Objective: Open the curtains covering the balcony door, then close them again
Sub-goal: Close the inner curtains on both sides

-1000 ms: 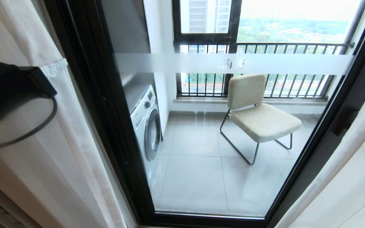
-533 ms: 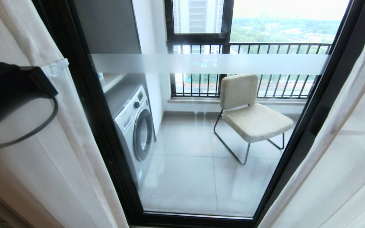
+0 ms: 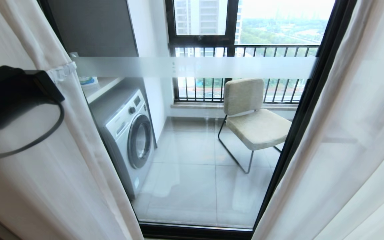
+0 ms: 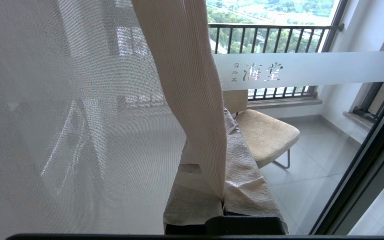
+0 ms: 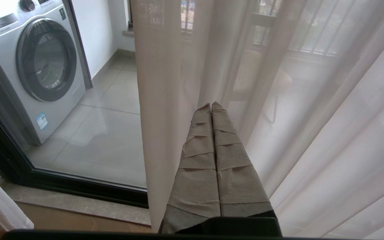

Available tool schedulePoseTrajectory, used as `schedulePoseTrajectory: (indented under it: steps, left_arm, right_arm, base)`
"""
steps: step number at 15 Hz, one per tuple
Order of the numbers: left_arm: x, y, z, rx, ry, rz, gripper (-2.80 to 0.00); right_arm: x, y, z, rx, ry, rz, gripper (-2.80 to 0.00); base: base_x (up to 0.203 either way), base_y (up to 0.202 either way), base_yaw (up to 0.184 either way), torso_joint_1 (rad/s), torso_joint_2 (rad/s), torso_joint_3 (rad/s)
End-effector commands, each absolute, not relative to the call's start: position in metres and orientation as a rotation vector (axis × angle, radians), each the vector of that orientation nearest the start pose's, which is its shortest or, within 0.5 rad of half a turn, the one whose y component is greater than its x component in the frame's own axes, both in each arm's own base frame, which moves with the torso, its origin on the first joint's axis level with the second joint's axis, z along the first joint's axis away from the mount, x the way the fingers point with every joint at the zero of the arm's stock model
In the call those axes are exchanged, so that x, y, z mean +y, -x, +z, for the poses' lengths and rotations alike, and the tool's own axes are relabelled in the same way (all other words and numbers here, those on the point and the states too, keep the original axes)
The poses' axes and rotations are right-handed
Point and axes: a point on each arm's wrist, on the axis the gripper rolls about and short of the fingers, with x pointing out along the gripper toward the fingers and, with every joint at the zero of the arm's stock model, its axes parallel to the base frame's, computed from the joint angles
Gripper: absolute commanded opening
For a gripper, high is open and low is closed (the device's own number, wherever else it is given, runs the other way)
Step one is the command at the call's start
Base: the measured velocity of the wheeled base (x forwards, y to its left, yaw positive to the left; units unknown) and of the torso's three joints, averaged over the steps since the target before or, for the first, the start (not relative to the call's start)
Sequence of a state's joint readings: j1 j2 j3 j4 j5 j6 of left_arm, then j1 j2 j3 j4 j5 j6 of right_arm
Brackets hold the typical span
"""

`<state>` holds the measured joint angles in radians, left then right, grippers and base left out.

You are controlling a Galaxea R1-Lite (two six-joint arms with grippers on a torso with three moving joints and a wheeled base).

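Head view: curtains [image 3: 62, 156] parted to lower left and right of frame, balcony door [image 3: 195, 150] bare in the centre, frosted band across its upper part. Beyond the glass, washing machine [image 3: 128, 136] at centre left, chair [image 3: 252, 120] at centre right. Left wrist view: left gripper [image 4: 223, 200] low centre, fingers pressed together, pinching the beige hem of a curtain. Right wrist view: right gripper [image 5: 211, 105] at centre, fingers together, empty, tips against the sheer folds.
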<state>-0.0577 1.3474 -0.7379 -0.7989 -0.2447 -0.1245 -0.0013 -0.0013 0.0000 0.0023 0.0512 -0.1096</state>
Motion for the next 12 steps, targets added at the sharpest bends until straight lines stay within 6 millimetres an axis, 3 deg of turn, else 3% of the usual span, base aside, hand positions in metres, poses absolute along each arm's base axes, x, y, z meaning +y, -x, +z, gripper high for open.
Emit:
schedulePoseTrajectory:
  steps: [1,12]
  left_arm:
    - [-0.0186,-0.2190,0.2742,-0.175,0.106,-0.318,-2.80]
    - [-0.0182,-0.2176,0.2730,-0.172,0.106,-0.316,-2.80]
  right_arm:
    - [0.0012,0.0228,0.0753,-0.001,0.110,0.052,-2.80]
    - [0.0012,0.0228,0.0753,-0.001,0.110,0.051,-2.80]
  base:
    - [0.000,-0.197,0.000,0.002,0.00,0.007]
    - [0.000,-0.192,0.003,0.003,0.00,0.002]
